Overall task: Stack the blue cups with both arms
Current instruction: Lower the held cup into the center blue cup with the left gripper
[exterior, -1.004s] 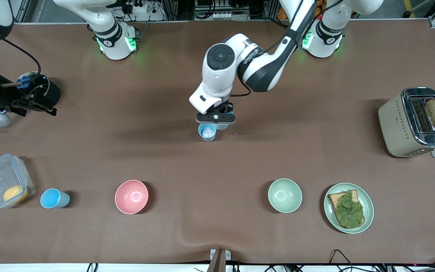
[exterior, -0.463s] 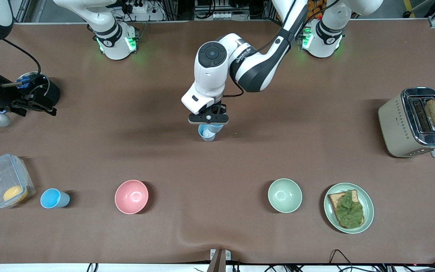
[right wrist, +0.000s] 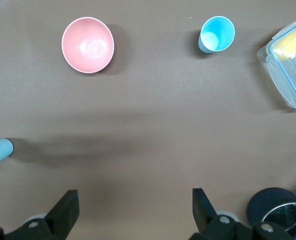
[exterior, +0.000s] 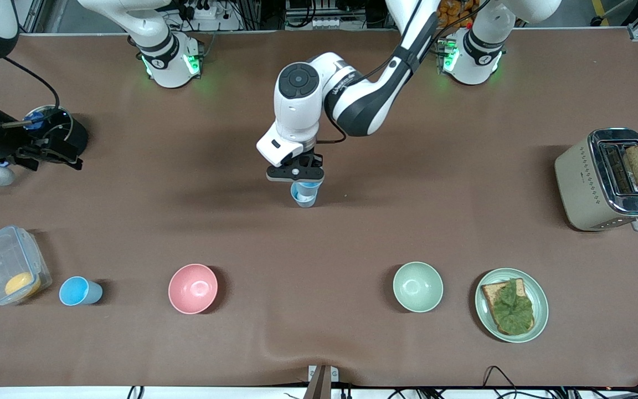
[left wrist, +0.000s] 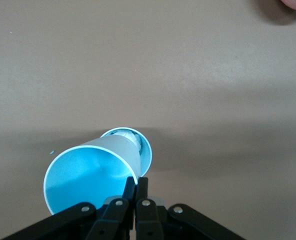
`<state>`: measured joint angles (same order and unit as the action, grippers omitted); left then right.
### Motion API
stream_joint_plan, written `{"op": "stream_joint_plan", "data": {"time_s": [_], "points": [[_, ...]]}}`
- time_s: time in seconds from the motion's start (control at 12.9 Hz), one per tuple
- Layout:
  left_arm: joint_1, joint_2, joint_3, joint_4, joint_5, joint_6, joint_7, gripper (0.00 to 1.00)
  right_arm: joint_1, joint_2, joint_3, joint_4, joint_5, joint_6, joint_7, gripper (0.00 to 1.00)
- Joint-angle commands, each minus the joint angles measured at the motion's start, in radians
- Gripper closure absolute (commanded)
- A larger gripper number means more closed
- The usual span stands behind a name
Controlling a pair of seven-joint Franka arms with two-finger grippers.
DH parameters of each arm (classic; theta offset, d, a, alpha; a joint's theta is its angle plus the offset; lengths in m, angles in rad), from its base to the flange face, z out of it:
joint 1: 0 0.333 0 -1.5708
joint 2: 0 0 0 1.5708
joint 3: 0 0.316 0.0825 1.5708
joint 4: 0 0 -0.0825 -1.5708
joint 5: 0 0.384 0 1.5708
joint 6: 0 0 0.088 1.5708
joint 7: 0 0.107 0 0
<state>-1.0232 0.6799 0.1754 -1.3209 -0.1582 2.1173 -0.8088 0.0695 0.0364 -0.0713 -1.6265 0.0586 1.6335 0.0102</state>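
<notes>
- Left pincer (exterior: pixel 295 175): over mid-counter, fingers (left wrist: pixel 136 187) pinched on the rim of a held blue cup (left wrist: pixel 90 172); the held cup hangs tilted just above a standing blue cup (exterior: pixel 304 197), whose rim shows past its lower edge in the left wrist view.
- Standing blue cup: upright on the counter (exterior: pixel 352 343), something pale inside it.
- Right pincer (right wrist: pixel 133 212): parked high over the right arm's end of the counter, spread wide, holding nothing; that arm waits.
- Third blue cup (exterior: pixel 78 291): upright, near the front camera, between a clear lidded container (exterior: pixel 6 272) and the pink bowl (exterior: pixel 193 288).
- Clear lidded container: a yellow item inside.
- Pale green bowl (exterior: pixel 417 286): same row as the pink bowl, beside a green plate (exterior: pixel 540 293) carrying bread with leafy greens.
- Toaster (exterior: pixel 607 180): at the left arm's end, a slice of bread standing in its slot.
- Obstructions: bare counter lies around the standing cup; bowls and plate are well apart from it.
</notes>
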Motion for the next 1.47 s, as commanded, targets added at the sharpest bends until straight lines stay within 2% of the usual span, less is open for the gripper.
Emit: {"op": "stream_joint_plan", "data": {"time_s": [0.0,0.69,0.85,0.93,1.0,1.24,1.39], "points": [[-0.02,0.033,0.027,0.039,-0.029,0.007,-0.021,1.0,-0.016,-0.015,0.007,-0.004,0.013,-0.009,-0.015,0.0],[-0.028,0.066,0.027,0.032,-0.032,0.055,-0.024,1.0,-0.016,-0.015,0.007,-0.004,0.013,-0.009,-0.015,0.0],[-0.026,0.063,0.038,0.032,-0.096,0.055,-0.021,1.0,-0.016,-0.015,0.007,-0.004,0.013,-0.009,-0.015,0.0],[-0.026,0.063,0.048,0.031,-0.118,0.055,-0.023,0.64,-0.016,-0.015,0.007,-0.004,0.013,-0.009,-0.015,0.0],[-0.026,0.063,0.05,0.029,-0.125,0.055,-0.021,0.73,-0.016,-0.015,0.007,-0.004,0.013,-0.009,-0.015,0.0],[-0.025,0.061,0.052,0.026,-0.121,0.053,0.0,0.56,-0.016,-0.015,0.007,-0.004,0.013,-0.009,-0.015,0.0],[-0.025,0.053,0.059,0.02,-0.116,0.046,0.013,0.52,-0.016,-0.015,0.007,-0.004,0.013,-0.009,-0.015,0.0]]}}
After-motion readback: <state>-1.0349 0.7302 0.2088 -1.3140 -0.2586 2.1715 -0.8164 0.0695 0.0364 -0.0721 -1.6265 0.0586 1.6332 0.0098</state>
